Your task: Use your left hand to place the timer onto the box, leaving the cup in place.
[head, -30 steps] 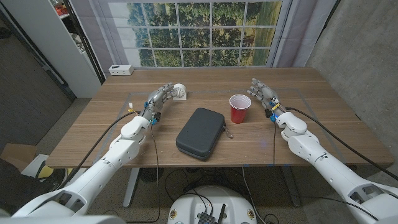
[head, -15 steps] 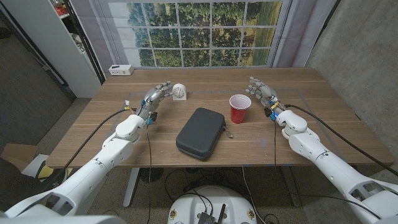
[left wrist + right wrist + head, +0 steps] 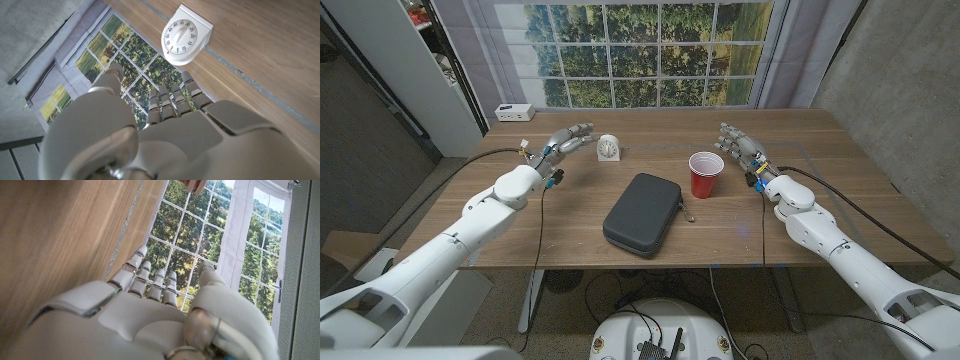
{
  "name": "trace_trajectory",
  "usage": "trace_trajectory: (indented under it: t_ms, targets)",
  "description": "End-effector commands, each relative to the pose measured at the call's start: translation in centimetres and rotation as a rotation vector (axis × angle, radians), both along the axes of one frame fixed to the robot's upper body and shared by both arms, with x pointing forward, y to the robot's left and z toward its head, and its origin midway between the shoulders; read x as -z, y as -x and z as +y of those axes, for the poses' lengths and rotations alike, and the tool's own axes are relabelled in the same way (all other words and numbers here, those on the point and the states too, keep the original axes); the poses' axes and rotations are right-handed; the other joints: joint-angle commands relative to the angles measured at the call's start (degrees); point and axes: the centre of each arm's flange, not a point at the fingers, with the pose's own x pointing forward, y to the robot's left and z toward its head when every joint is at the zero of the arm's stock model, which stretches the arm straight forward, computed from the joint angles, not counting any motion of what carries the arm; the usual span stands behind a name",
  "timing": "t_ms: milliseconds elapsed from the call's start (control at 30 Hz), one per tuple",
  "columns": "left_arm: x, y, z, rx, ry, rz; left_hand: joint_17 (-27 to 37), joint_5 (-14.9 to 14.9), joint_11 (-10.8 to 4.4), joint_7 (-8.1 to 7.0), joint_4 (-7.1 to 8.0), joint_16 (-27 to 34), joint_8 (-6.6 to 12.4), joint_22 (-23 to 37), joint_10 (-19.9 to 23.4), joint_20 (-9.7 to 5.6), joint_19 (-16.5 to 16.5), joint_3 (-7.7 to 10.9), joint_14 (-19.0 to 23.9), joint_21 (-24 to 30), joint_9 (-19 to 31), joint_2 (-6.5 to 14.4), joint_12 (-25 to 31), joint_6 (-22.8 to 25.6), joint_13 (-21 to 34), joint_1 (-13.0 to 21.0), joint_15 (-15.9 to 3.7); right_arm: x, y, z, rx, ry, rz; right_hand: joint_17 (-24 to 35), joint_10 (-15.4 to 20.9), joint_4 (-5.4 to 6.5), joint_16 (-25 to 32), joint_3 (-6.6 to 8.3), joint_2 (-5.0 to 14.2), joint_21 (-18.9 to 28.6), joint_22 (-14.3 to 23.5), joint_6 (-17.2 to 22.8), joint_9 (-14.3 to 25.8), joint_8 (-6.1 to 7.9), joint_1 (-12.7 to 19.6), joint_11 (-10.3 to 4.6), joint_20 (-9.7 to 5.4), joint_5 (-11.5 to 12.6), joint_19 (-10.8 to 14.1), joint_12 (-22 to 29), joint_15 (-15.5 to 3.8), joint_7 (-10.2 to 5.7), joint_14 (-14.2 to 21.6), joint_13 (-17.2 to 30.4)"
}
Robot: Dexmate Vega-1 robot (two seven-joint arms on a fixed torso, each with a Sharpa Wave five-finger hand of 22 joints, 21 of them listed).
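At the far left edge of the wooden table (image 3: 500,225) a small white box-shaped device (image 3: 514,113) sits near the back corner; its markings are too small to read. The left hand (image 3: 563,143) hovers above the table's back left part, fingers stretched out and apart, grasping nothing, reaching toward the small white round-dial kitchen timer (image 3: 608,148). The timer stands upright just beyond those fingertips, apart from them, with its dial facing the robot. In the left wrist view the timer (image 3: 186,35) shows printed numbers around the dial, among them 25, 30, 35 and 40.

The dark grey zippered rectangular case (image 3: 643,213) lies in the table's middle, its long axis running diagonally from near left to far right. Just beside its far right corner stands the red plastic cup (image 3: 705,175), upright, mouth up. The right hand (image 3: 742,150) is further right, fingers extended and loose, empty.
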Motion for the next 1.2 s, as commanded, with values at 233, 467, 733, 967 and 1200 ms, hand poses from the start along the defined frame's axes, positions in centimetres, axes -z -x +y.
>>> trace_trajectory:
  t_ms: [233,467,733,967,1200]
  targets:
    - [-9.2,0.1,-1.1,-0.167,-0.577,0.039,0.31,0.76,-0.31,-1.28,0.03,0.19,0.01,0.37,-2.11,-0.09,-0.79,-1.92,-1.99,-1.47,0.33,-2.0,0.04,-1.09,0.79,0.18,-0.01,0.7,0.9,-0.2,0.005,-0.011,0.014,0.33,0.15,-0.25,0.65,-0.25,0.27,0.27,0.34,0.0,0.19,0.36,0.37,0.86,-1.52,0.17,-0.07,0.55,-6.3,-1.38,0.91,0.44]
    - [-11.5,0.0,-1.6,-0.208,-0.707,0.062,0.23,1.04,-1.21,-1.55,-0.11,0.81,0.31,0.4,-1.4,-0.6,-0.17,-2.77,-1.18,-1.89,0.37,-2.62,0.75,-0.68,1.12,0.85,-0.79,1.1,1.5,-0.3,0.01,-0.012,0.016,0.4,0.35,-0.24,0.75,-0.37,0.35,0.29,0.34,0.07,0.21,0.42,0.34,0.94,-1.5,0.17,-0.09,0.65,-6.18,-1.86,1.12,0.51]
    - [-14.1,-0.4,-1.7,-0.24,-0.809,0.088,0.16,1.35,-1.83,-1.67,0.2,2.4,1.08,0.42,1.73,-0.75,2.58,-4.26,2.58,-1.99,0.42,-3.11,2.45,1.2,1.63,1.43,-1.89,1.5,2.0,-0.4,0.008,-0.013,0.018,0.48,0.53,-0.28,0.87,-0.49,0.45,0.34,0.35,0.1,0.23,0.47,0.35,0.82,-1.47,0.19,-0.08,0.74,-5.98,-2.09,1.36,0.59]
    - [-16.2,-1.5,-2.4,-0.26,-0.952,0.156,0.1,1.54,-2.32,-1.46,0.39,2.86,1.4,0.43,3.32,-0.79,3.72,-5.28,4.05,-2.24,0.46,-3.59,3.2,2.35,1.92,1.62,-2.86,1.9,2.4,-0.4,0.001,-0.017,0.022,0.53,0.74,-0.33,0.95,-0.57,0.52,0.36,0.35,0.22,0.24,0.54,0.42,0.74,-1.47,0.21,-0.08,0.84,-5.96,-1.93,1.54,0.66]
    - [-17.7,-2.2,-3.4,-0.254,-0.995,0.176,0.08,1.69,-2.47,-1.73,0.46,2.77,1.27,0.45,2.98,-0.9,3.87,-5.63,3.98,-2.46,0.47,-3.68,3.09,2.18,2.03,1.79,-3.18,2.5,2.7,-0.4,-0.005,-0.023,0.027,0.59,0.94,-0.38,1.04,-0.65,0.6,0.4,0.35,0.26,0.25,0.58,0.47,0.99,-1.49,0.23,-0.04,0.92,-6.08,-1.44,1.75,0.72]
